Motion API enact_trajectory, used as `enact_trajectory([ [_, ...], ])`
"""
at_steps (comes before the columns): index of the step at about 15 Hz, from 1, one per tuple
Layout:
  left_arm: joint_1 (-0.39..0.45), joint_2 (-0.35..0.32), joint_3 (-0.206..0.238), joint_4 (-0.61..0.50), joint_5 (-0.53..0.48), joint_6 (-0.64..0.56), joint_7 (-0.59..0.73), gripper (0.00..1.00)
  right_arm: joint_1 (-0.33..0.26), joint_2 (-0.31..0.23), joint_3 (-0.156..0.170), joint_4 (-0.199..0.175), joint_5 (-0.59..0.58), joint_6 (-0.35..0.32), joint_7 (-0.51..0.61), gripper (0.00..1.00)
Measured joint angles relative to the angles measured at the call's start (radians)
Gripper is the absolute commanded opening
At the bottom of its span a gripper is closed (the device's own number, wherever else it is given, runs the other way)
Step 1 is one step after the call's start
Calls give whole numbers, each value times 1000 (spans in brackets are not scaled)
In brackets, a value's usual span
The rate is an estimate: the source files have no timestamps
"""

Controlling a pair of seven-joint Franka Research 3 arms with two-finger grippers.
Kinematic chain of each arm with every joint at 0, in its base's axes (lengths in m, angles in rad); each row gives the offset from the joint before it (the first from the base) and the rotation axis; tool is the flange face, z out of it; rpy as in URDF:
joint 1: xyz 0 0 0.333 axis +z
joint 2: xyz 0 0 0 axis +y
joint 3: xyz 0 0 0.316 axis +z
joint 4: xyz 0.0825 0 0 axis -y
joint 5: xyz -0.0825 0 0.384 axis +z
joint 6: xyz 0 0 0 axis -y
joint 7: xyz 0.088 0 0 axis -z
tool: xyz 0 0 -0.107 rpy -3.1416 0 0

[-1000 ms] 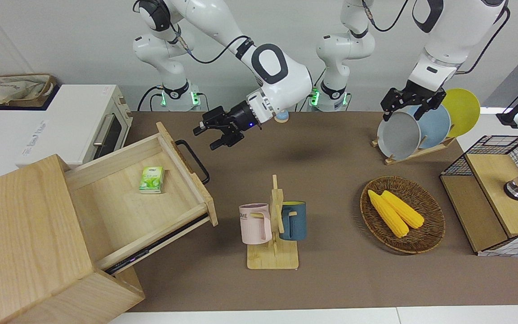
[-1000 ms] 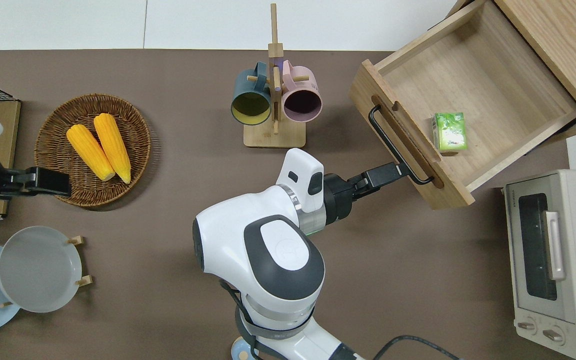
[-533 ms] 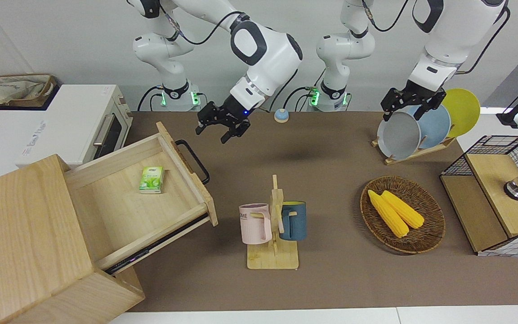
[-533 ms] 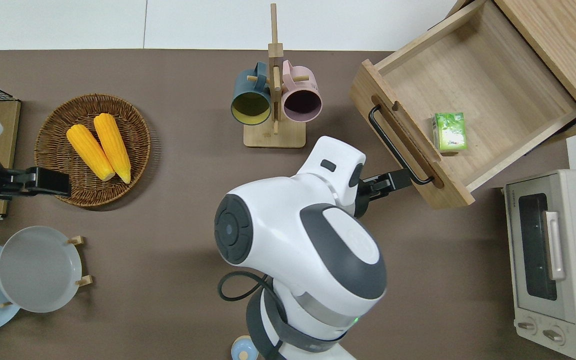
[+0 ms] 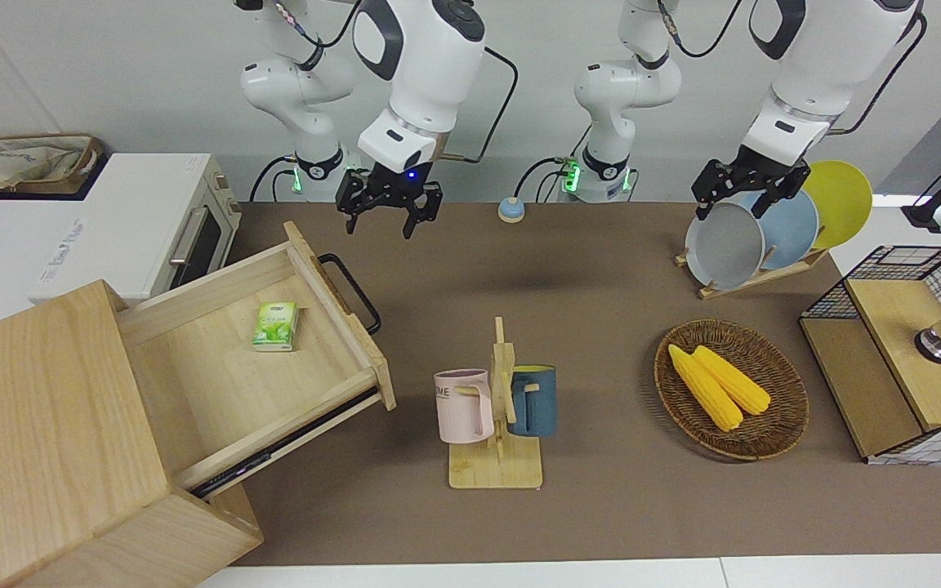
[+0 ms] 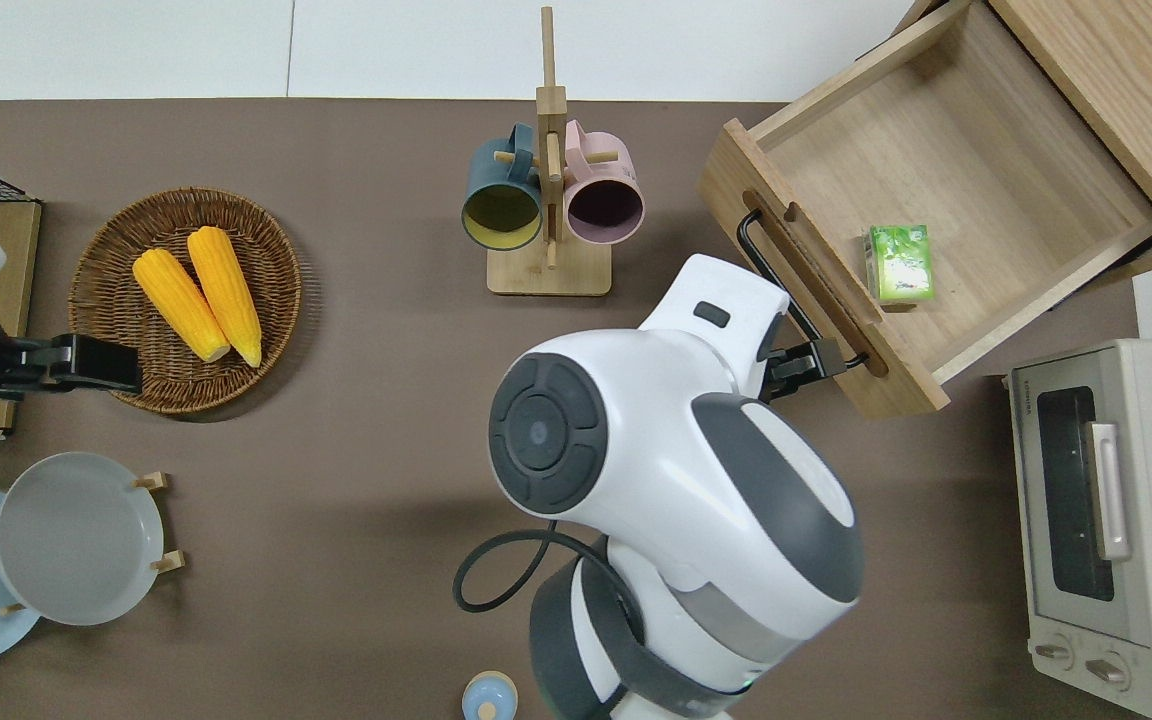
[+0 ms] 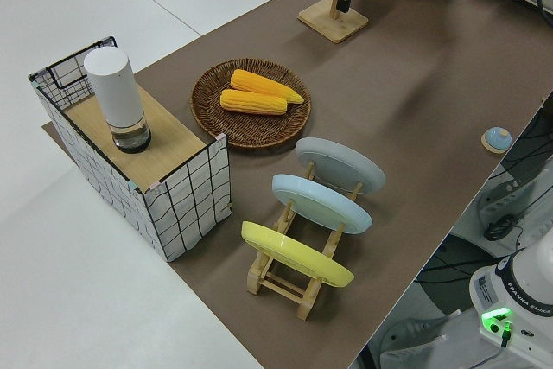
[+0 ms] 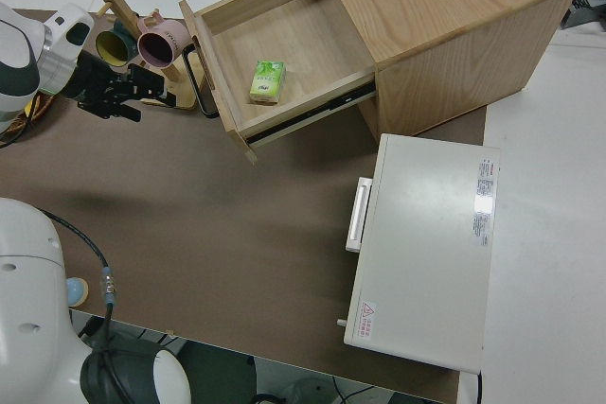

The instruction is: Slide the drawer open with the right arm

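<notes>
One green packet (image 8: 268, 81) lies in the pulled-out drawer (image 8: 284, 63); right tool (image 5: 389, 214) spread wide, holding nothing.

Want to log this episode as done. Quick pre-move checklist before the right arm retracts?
1. drawer slid out of the cabinet: ok.
2. right gripper off the handle, fingers open: ok.
3. Gripper empty: ok.
4. green packet lying flat in the drawer: ok.
5. mug rack upright, apart from the drawer: ok.
6. left gripper parked: ok.
</notes>
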Motion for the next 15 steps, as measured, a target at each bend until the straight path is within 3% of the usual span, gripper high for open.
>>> enact_trajectory([
  [4, 0, 0, 0, 0, 0, 0, 0, 995, -112, -78, -2, -29, 150, 12, -152, 987],
  [15, 0, 0, 0, 0, 0, 0, 0, 995, -341, -235, -20, -160, 402, 46, -248, 987],
])
